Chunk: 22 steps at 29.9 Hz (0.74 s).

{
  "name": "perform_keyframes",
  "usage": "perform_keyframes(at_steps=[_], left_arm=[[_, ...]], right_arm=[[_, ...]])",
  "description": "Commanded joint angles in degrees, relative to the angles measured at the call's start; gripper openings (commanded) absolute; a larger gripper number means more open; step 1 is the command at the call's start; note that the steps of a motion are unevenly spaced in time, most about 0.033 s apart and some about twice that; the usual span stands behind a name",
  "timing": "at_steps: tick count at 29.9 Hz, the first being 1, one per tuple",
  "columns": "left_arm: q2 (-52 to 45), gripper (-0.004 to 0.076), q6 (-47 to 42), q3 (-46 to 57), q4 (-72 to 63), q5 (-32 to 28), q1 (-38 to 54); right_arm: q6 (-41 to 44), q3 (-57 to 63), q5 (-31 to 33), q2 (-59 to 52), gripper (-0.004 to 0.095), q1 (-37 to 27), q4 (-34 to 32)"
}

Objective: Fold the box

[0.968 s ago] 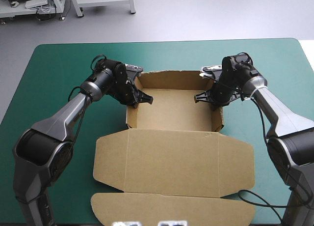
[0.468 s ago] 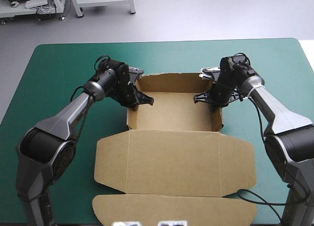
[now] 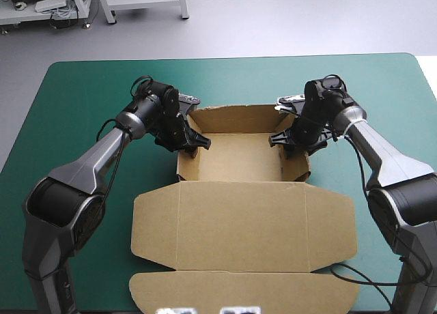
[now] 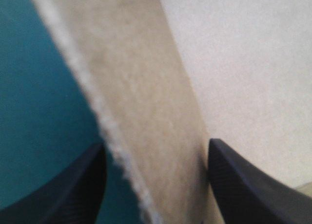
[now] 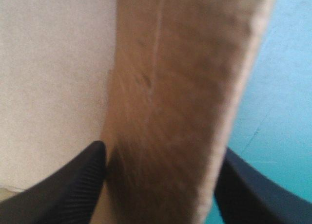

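High view: brown box (image 3: 239, 160) sits mid-table on the teal-green cover (image 3: 82, 95) as an open tray, with walls up at 12, 9 and 3 o'clock. The lid (image 3: 239, 225) lies flat, running from the tray toward 6 o'clock. Its end flap (image 3: 239, 290) reaches close to the near table edge.

Left gripper (image 3: 196, 142) is at the tray's 9 o'clock wall, near the 12 o'clock corner, with its black fingers pointing in over the tray floor. Right gripper (image 3: 278, 138) mirrors it at the 3 o'clock wall, tips pointing inward. The two are well apart, with bare tray floor between them.

Left wrist view: left wall (image 4: 141, 87) runs straight between the two fingers. One finger is on the cover side and the other on the tray-floor side. Both stand well apart, so the gripper is open around the wall, not clamped. The wall's top edge looks rough-cut.

Right wrist view: same picture. Right wall (image 5: 185, 63) sits between the fingers, with tray floor on one side and cover on the other. Both fingers stand well apart, so this gripper is open around the wall too.
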Motion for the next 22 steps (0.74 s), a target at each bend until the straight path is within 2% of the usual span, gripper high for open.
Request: perform_keyframes(at_steps=[1, 3, 16, 18, 19, 22], left_arm=[[-3.9, 0.0562, -1.9, -3.3, -0.4, 3.9, 0.2], [-4.4, 0.0561, -1.8, -4.2, -0.4, 3.9, 0.2], [-15.1, 0.0544, -1.1, -5.1, 5.0, 3.9, 0.4], [-17.0, 0.0498, 1.0, -5.1, 2.6, 3.9, 0.4], [-18.1, 0.0449, 3.4, -5.0, 0.4, 3.9, 0.4], [-22.5, 0.0221, 8.6, -3.8, -5.2, 4.0, 0.4]], right_arm=[[-0.3, -1.2, 2.0, -4.5, 0.0815, -0.1, -0.7], [0.3, -1.2, 2.0, -5.2, 0.0848, -0.1, -0.7], [-3.7, -1.3, 2.0, -12.1, 0.0838, -0.6, 0.0], [-3.8, -1.3, 2.0, -12.9, 0.0838, -0.6, 0.3], [-4.0, -1.3, 2.0, -13.4, 0.0838, -0.6, 0.7], [-5.1, -1.3, 2.0, -14.3, 0.0838, -0.6, 2.4]])
